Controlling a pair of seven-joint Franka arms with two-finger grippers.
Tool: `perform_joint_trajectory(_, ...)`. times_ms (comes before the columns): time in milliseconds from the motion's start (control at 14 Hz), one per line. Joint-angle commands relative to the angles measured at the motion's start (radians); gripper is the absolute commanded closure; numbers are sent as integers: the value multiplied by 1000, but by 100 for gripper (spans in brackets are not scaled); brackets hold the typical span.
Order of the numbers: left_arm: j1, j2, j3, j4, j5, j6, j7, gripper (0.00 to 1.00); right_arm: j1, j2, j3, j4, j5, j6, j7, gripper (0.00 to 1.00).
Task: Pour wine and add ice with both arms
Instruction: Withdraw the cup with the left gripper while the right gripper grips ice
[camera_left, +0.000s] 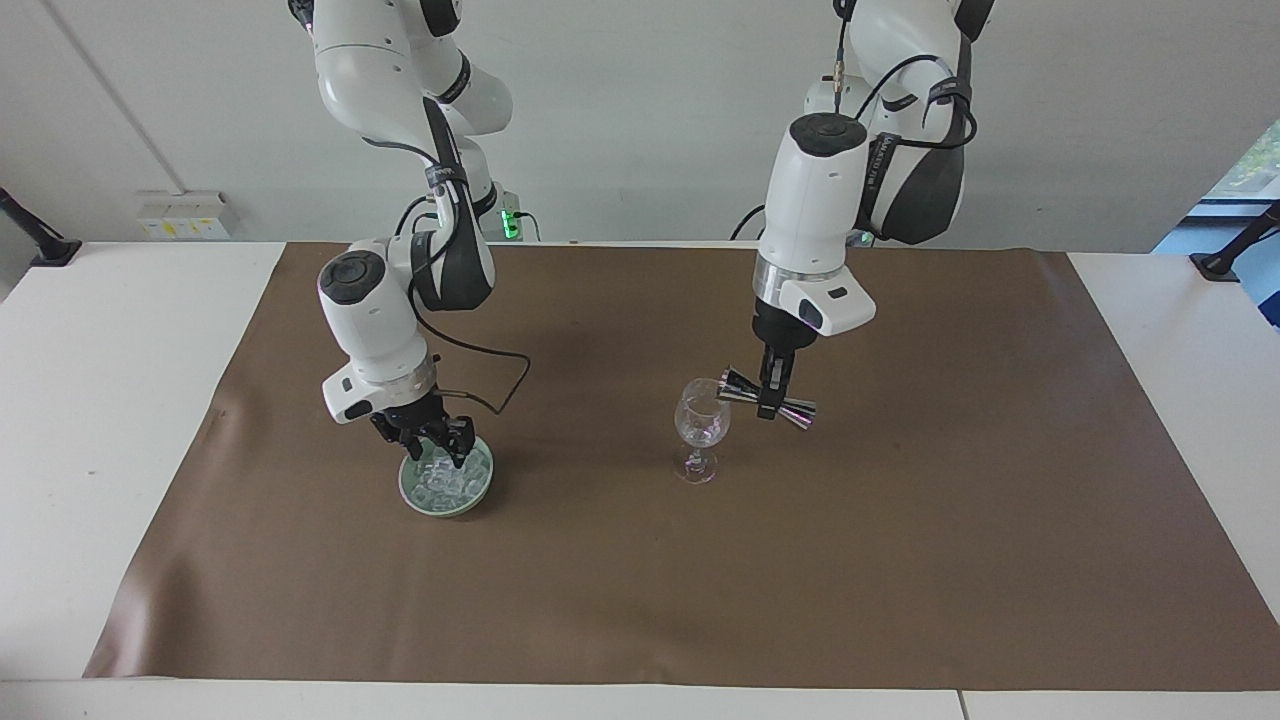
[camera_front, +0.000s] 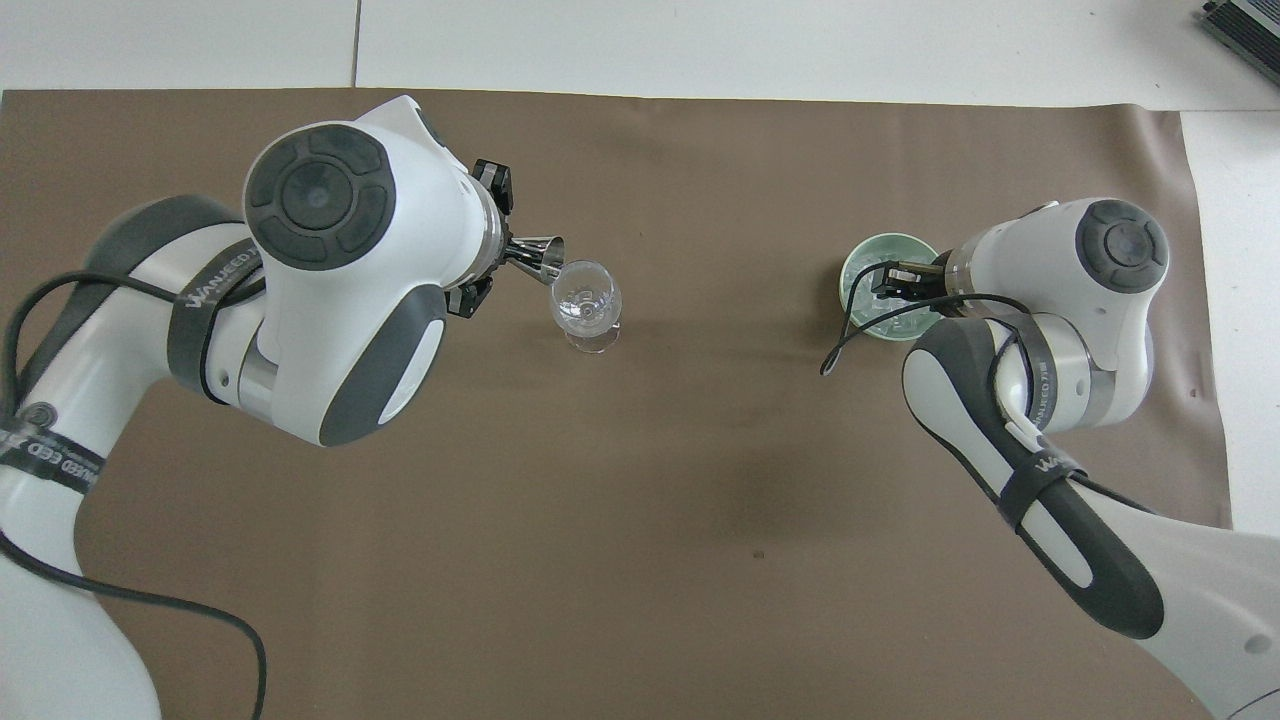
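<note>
Left hand (camera_left: 768, 400) pinches jigger (camera_left: 766, 399), tipped beside wine glass (camera_left: 702, 420), frame centre: drips may miss rim. Right hand (camera_left: 437, 443), down in bowl (camera_left: 447, 488) w/ ice (camera_left: 445, 478), lower left; its fingers are part open, cube may slip.

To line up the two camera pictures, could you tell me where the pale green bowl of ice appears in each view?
Facing view: the pale green bowl sits toward that picture's left, under the right gripper.
Overhead view: the bowl sits toward that picture's right, partly covered by the same gripper.
Shared landmark: the wine glass, standing near the middle of the brown mat in both.
</note>
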Motion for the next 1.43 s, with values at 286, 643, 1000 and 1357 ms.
perform_joint_trajectory(286,175,-42,-4,-28,-319,-107,309,100,-8,17,8,18,-9,11,21,37)
perform_joint_trajectory(643,310,-44,-4,-71,-567,-204,397,100,-5,18,10,21,-9,14,21,37)
perform_joint_trajectory(1000,427,-38,-4,-169,-766,-261,408,100,-3,29,8,32,-7,14,21,39)
perform_joint_trajectory(1357,536,-10,-4,-249,-913,-279,593,100,-6,37,8,34,-7,14,21,48)
